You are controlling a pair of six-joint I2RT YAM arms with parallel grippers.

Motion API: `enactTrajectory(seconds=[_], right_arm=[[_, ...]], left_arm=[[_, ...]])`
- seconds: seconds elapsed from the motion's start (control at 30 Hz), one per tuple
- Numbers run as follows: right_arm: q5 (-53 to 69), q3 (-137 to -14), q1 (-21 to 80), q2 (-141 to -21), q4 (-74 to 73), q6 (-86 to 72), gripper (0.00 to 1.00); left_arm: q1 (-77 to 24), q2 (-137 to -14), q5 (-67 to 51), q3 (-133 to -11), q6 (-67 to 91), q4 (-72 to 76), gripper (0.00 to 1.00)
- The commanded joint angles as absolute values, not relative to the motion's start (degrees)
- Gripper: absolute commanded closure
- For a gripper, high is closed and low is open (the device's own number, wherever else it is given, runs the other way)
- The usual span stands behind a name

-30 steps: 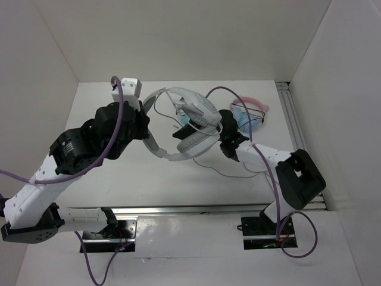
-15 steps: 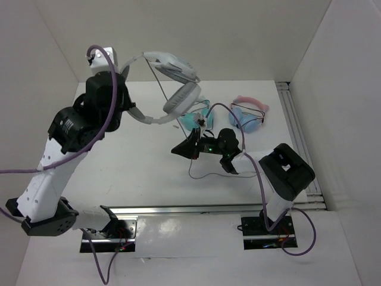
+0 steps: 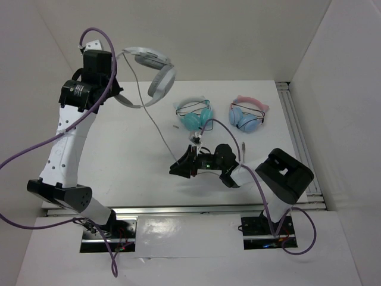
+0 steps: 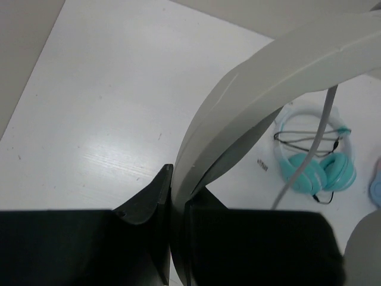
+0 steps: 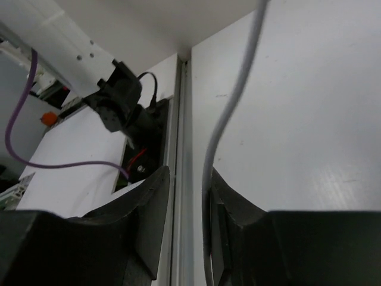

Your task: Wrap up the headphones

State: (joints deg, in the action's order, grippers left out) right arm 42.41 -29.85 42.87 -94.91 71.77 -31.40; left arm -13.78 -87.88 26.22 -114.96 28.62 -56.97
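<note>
Your left gripper [image 4: 177, 208] is pinching the headphones [image 3: 152, 74] aloft by the headband; your right gripper [image 5: 190, 196] is part open around their cable [image 5: 229, 113].

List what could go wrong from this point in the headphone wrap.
1. The left gripper pinches only the headband edge of the raised headphones; a tug could pull them loose.
2. The cable runs down to the right gripper; more lifting could slide it out of the fingers.
3. The cable passes close to the teal headphones and could drag them.
</note>
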Motion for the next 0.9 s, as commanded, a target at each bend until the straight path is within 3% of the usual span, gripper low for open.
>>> enactTrajectory(seconds=[0.0, 0.17, 0.3, 0.43, 0.47, 0.5, 0.53, 0.73, 0.87], right_arm=[[41.0, -28.6, 47.2, -93.2, 72.9, -29.0, 0.61], [39.7, -28.0, 51.1, -96.2, 76.8, -30.1, 0.63], [39.1, -27.4, 51.6, -98.5, 79.3, -30.7, 0.82], [37.6, -27.9, 52.7, -98.4, 74.5, -28.8, 0.78], [36.3, -27.9, 53.6, -97.6, 73.0, -27.9, 0.82], [34.6, -27.4, 54.8, -94.9, 67.7, -25.8, 0.97], [30.6, -27.4, 55.6, -92.8, 64.3, -24.4, 1.0], [8.2, -33.7, 68.4, -71.1, 32.3, -11.9, 1.0], [-6.8, -42.9, 74.7, -63.6, 11.2, -7.6, 1.0]], left_arm=[[-11.3, -84.5, 25.8, -113.7, 35.5, -44.6, 1.0], [-8.8, -85.2, 25.0, -112.7, 36.0, -44.6, 1.0], [-8.3, -85.7, 25.7, -112.7, 34.6, -44.0, 1.0], [-7.6, -86.4, 28.8, -114.2, 33.7, -44.7, 1.0], [-6.9, -86.4, 28.8, -114.2, 33.7, -44.7, 1.0], [-6.9, -86.4, 30.7, -112.9, 33.1, -44.7, 1.0], [-6.9, -86.4, 32.0, -112.0, 33.0, -44.7, 1.0], [-7.9, -88.1, 41.0, -105.4, 34.9, -45.3, 1.0], [-7.9, -89.6, 40.3, -104.7, 35.0, -48.0, 1.0]])
